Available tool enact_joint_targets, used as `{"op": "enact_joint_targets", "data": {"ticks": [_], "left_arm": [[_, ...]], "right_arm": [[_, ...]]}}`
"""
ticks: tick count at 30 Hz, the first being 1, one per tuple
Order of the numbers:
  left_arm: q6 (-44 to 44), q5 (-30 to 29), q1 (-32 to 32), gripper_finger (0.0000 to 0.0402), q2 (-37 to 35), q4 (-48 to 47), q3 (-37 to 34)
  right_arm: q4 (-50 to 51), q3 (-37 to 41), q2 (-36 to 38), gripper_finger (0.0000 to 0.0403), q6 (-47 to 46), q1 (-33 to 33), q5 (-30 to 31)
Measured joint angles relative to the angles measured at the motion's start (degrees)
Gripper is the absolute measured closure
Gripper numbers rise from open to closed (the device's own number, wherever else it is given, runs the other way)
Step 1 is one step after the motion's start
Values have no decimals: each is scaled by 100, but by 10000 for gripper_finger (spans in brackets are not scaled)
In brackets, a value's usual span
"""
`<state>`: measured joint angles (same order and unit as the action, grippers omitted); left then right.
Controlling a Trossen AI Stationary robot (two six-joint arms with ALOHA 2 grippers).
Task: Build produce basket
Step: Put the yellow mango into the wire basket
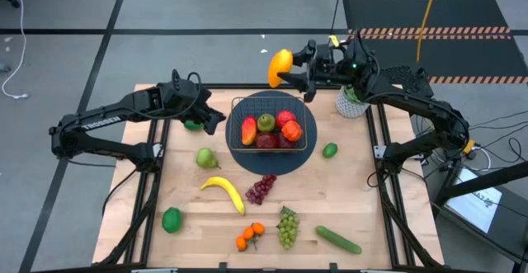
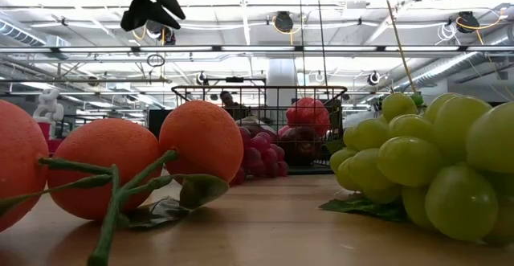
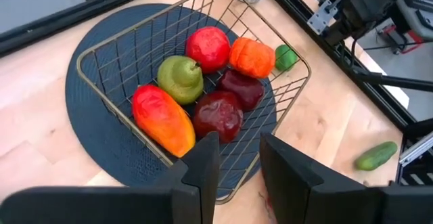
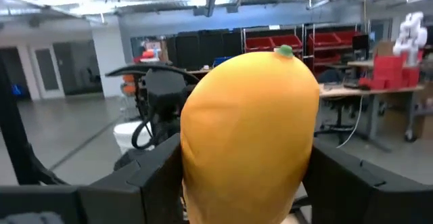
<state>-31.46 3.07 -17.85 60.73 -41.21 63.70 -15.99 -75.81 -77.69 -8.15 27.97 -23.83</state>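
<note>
The basket [image 1: 270,129] is taken as the landmark; it is seated on a round dark mat [image 1: 239,153] near the middle of the wooden table [image 1: 363,215].

Surroundings: On the left-arm side of the basket a green pear [image 1: 205,157] is laid, and farther out a lime [image 1: 171,219]. Toward the table's near edge from the basket are found a banana [image 1: 224,192], purple grapes [image 1: 261,188], green grapes [image 1: 287,227], a cluster of oranges [image 1: 249,236] and a cucumber [image 1: 337,239]. A second lime [image 1: 330,150] is placed just beside the mat on the right-arm side. A white pot [image 1: 351,104] stands at the far right corner, partly covered by the right arm. A green item beside the left gripper is mostly hidden by that arm.

Contents: Inside the basket are held a mango [image 3: 163,118], a green pear [image 3: 180,78], a red apple [image 3: 208,49], an orange-red pepper [image 3: 252,57] and two dark red fruits [image 3: 229,101].

Grippers: The right gripper [image 1: 290,68] is raised beyond the basket's far edge, and a yellow-orange mango [image 4: 247,136] is clamped between its jaws. The left gripper [image 3: 233,166] is positioned over the basket's left rim; its jaws are parted by a narrow gap and nothing is held.

Visibility limits: In the low view the basket is largely visible between the oranges and green grapes in the foreground.
</note>
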Motion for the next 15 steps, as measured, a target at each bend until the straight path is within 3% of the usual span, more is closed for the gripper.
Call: {"op": "enact_joint_targets", "data": {"ticks": [4,8,15], "left_arm": [[256,9,0,295,0,167,0],[503,11,0,295,0,232,0],[365,367,5,295,0,227,0]], "right_arm": [[0,0,0,149,90,2,0],[39,0,0,149,-479,2,0],[43,2,0,149,-3081,2,0]]}}
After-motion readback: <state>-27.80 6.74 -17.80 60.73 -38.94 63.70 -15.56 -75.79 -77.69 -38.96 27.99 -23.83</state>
